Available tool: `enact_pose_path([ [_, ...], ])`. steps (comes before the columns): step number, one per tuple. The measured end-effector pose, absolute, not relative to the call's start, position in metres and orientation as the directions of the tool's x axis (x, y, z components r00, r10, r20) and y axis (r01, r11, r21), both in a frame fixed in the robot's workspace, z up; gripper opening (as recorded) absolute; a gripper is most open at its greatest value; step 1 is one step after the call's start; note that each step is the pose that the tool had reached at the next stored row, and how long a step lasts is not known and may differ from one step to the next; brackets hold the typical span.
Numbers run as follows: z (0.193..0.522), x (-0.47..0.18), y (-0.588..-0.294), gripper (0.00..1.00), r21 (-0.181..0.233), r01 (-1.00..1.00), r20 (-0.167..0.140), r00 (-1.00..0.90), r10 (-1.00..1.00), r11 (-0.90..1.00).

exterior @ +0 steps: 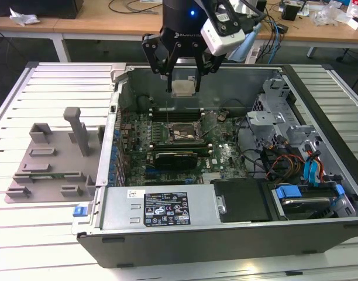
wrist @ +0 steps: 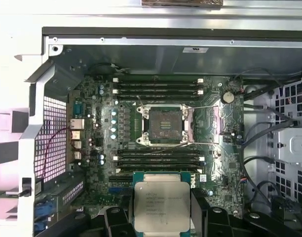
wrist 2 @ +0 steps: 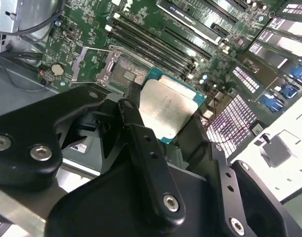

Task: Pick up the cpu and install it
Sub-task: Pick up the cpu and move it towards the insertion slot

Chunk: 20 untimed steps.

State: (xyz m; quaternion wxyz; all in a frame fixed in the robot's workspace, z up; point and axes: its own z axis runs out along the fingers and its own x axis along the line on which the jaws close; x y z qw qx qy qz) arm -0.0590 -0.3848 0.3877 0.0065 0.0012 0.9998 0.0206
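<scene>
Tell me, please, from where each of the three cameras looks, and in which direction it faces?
Exterior view: off the arm, above the open case, looking down at an angle; the arm's end shows, its jaws shut on the cpu.
First wrist view: on the arm, looking straight down onto the motherboard and empty socket; the jaws show, holding the cpu.
Second wrist view: on the arm, looking slantwise along the black jaws at the cpu.
Shared: both wrist views show the cpu and the socket.
</scene>
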Motion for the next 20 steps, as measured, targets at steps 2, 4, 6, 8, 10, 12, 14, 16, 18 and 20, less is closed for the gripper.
enact_pose_path([
  [2, 0.383, -0.059, -0.385, 0.55, 0.041, 0.002, -0.013, -1.000, 0.003, 0.999],
  [4, 0.380, -0.058, -0.385, 0.55, 0.041, 0.002, -0.013, -1.000, 0.003, 0.999],
  [6, 0.377, -0.058, -0.385, 0.55, 0.041, 0.002, -0.013, -1.000, 0.003, 0.999],
  [8, 0.374, -0.058, -0.385, 0.55, 0.040, 0.002, -0.013, -1.000, 0.003, 0.999],
  [10, 0.371, -0.058, -0.384, 0.55, 0.041, 0.002, -0.013, -1.000, 0.003, 0.999],
  [12, 0.369, -0.058, -0.384, 0.55, 0.040, 0.002, -0.013, -1.000, 0.002, 0.999],
  [14, 0.366, -0.058, -0.383, 0.55, 0.041, 0.002, -0.013, -1.000, 0.003, 0.999],
  [16, 0.361, -0.058, -0.382, 0.55, 0.040, 0.002, -0.013, -1.000, 0.002, 0.999],
  [18, 0.355, -0.057, -0.379, 0.55, 0.041, 0.002, -0.013, -1.000, 0.003, 0.999],
  [20, 0.352, -0.056, -0.377, 0.55, 0.041, 0.002, -0.013, -1.000, 0.003, 0.999],
])
